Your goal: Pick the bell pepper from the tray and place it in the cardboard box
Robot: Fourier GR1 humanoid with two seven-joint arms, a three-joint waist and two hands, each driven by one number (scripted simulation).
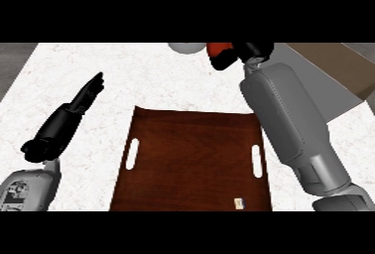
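The red bell pepper (218,50) is up near the counter's far edge, beyond the tray, with black fingers curled round it. My right hand (254,50) is shut on it at the end of the grey forearm that crosses the tray's right side. The dark wooden tray (192,163) lies in the middle with a small item on it near its near right corner. The cardboard box (333,67) stands at the upper right, to the right of the hand and pepper, partly cut off by the view's edge. My left hand (82,99) rests open on the left, fingers straight and pointing away.
A pale round object (187,47) sits at the far edge just left of the pepper. The white speckled counter (147,79) stretches between the left hand and the tray. The tray has a slot handle on each side.
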